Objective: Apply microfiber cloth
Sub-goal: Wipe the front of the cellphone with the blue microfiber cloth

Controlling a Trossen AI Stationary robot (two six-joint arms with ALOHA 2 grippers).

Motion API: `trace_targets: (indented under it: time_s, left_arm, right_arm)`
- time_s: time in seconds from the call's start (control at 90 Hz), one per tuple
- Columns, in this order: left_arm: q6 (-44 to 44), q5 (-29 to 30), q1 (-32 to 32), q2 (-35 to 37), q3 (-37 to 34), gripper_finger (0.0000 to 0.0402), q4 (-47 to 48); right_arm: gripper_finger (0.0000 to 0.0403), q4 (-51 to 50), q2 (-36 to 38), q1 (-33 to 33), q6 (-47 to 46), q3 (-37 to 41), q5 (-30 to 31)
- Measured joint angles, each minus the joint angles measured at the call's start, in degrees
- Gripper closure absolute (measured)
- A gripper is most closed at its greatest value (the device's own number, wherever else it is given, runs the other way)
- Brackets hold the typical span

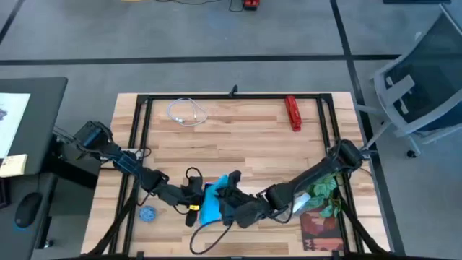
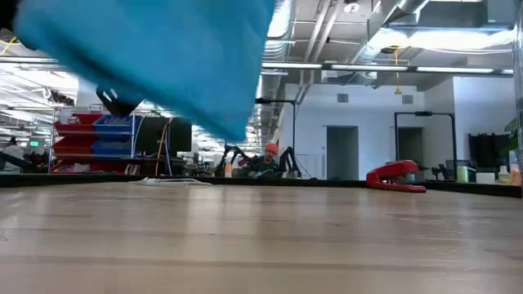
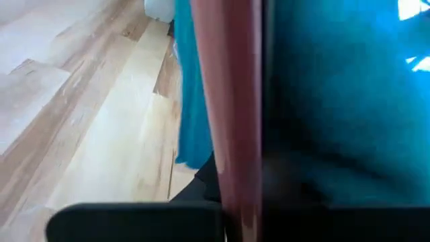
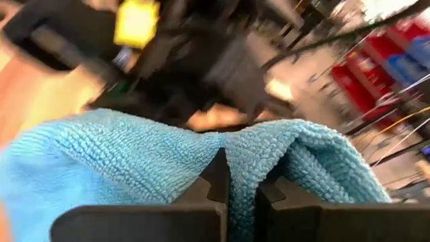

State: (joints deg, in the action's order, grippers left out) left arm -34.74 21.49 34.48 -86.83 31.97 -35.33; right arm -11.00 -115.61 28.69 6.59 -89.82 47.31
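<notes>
Midway, probably — microfiber cloth [image 4: 134, 161] lifted off the table [image 1: 245, 137], pinched in the closed right gripper [image 4: 238, 191]; left gripper [image 1: 193, 201] alongside, claw state impossible to tell; wiping still ahead.

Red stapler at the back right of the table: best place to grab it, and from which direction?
My pick would be the middle of the red stapler, claw descending from above and closing across its narrow width. In the high view it lies flat, its long axis running front to back, with bare table on both long sides. The low view shows the top arm raised at one end, so grip mid-body.
</notes>
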Motion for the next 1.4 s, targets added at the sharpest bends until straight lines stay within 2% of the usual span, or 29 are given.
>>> trace_targets:
  time_s: [0.311, 0.489, 0.611, 0.7, 0.778, 1.011, 1.233, 1.4]
  left_arm:
    - [0.73, 0.9, 0.09, 0.18, 0.05, 0.0398, -1.45]
    - [0.39, 0.77, 0.19, 0.33, 0.28, 0.0398, -1.04]
    - [0.13, 2.91, 0.11, 0.33, 0.26, 0.0398, -0.83]
    - [-0.28, 4.67, 0.11, 0.31, 0.26, 0.0398, -0.44]
    - [-0.52, 6.37, 0.09, 0.31, 0.24, 0.0398, -0.38]
    - [1.09, 8.06, 0.07, 0.2, 2.39, 0.0398, 3.73]
    - [3.46, 10.65, 0.68, 0.07, 6.14, 0.0398, 13.95]
    - [3.63, 12.55, 1.31, -0.04, 6.32, 0.0398, 13.99]
  right_arm:
    - [0.0403, -7.85, -0.38, 3.98, -5.54, 0.37, -0.7]
    - [0.0403, -6.4, -0.59, 6.05, -3.13, -3.56, -0.65]
    - [0.0403, 0.05, -0.39, 6.19, 3.02, -5.87, -0.69]
    - [0.0403, 5.02, -0.39, 5.18, 8.48, -6.29, -0.72]
    - [0.0403, 5.44, -0.37, 3.73, 9.32, -6.4, -0.78]
    - [0.0403, 4.24, -4.15, -2.11, 7.15, -6.38, -8.89]
    - [0.0403, 1.33, -5.3, -4.05, 2.99, -6.57, -10.15]
    - [0.0403, -4.77, -5.33, -3.57, -2.82, -6.78, -10.46]
